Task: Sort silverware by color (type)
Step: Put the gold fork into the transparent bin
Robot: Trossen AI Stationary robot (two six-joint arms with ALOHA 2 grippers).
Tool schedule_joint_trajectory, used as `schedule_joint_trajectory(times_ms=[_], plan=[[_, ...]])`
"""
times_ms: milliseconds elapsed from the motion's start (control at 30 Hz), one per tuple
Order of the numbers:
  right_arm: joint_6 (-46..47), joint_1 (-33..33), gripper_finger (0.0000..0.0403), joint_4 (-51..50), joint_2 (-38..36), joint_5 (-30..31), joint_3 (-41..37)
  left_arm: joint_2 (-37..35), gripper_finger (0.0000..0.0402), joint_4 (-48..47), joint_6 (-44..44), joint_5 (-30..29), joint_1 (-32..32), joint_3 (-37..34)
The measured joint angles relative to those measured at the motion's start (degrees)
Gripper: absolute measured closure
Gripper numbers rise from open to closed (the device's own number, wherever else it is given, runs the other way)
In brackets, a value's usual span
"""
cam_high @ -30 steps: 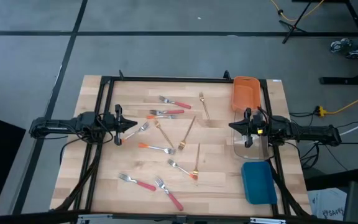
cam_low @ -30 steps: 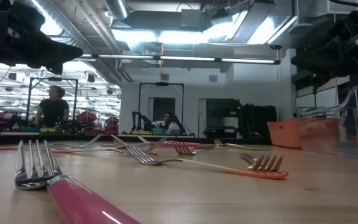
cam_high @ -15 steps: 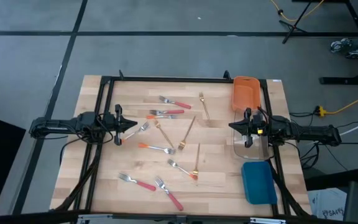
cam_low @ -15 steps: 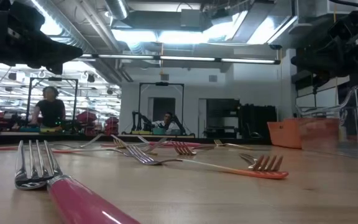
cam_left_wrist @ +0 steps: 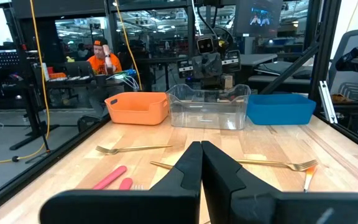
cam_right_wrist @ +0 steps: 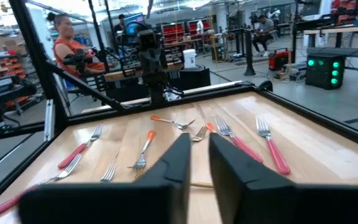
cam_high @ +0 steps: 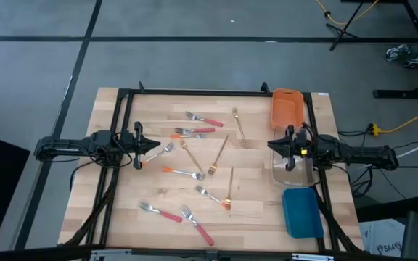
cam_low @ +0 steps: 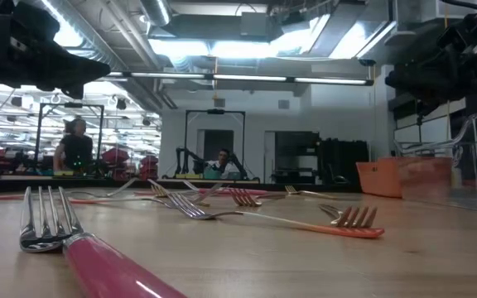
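Several small forks lie flat and scattered over the middle of the wooden table [cam_high: 115, 217]. Pink-handled ones [cam_high: 203, 119] [cam_high: 160, 212] [cam_high: 197, 225] lie far and near, orange-handled ones [cam_high: 182, 172] [cam_high: 212, 196] in the middle, and thin gold ones [cam_high: 237, 123] [cam_high: 220, 154] [cam_high: 229, 185] toward the right. My left gripper [cam_high: 158, 145] hangs shut above the table's left side, its tips beside a fork head [cam_high: 167, 148]. My right gripper [cam_high: 270, 147] hovers at the right side, pointing left, its fingers [cam_right_wrist: 178, 149] a narrow gap apart. In the low view a pink-handled fork [cam_low: 98, 265] lies closest.
Three bins stand in a row along the right edge: orange [cam_high: 284, 109] farthest, clear [cam_high: 294, 172] under the right arm, blue [cam_high: 301, 212] nearest. A black frame [cam_high: 194, 92] runs around the table. People [cam_low: 74, 149] sit and stand in the room beyond.
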Motion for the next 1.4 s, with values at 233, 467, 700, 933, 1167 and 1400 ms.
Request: schedule_joint_trajectory(times_ms=[233, 467, 700, 933, 1167, 1400], plan=[[0.22, 0.0, 0.0242, 0.15, 0.0, 2.68, 0.0, 0.0, 0.0401, 0.02, 0.0, -0.01, 0.01, -0.01], [0.27, 0.0, 0.0204, 0.41, 0.0, 3.34, 0.0, 0.0, 0.0401, 0.02, 0.0, -0.01, 0.0, -0.01], [0.31, 0.0, 0.0201, 9.29, 0.02, 5.77, 0.4, 0.0, 0.0401, 0.04, 0.0, -0.02, 0.0, 0.0], [-0.02, 0.0, 0.02, 8.43, 1.9, 9.52, 6.67, 0.0, 0.0401, 0.07, 0.0, -0.02, 0.0, -0.01], [-0.23, 0.0, 0.02, 5.09, 9.87, 17.27, 14.84, 0.0, 0.0401, 0.11, 0.0, -0.02, 0.0, 0.0], [1.27, -0.02, 0.02, -3.99, 22.03, 28.88, 24.23, 0.0, 0.0401, 0.11, 0.0, -0.02, 0.0, 0.0]])
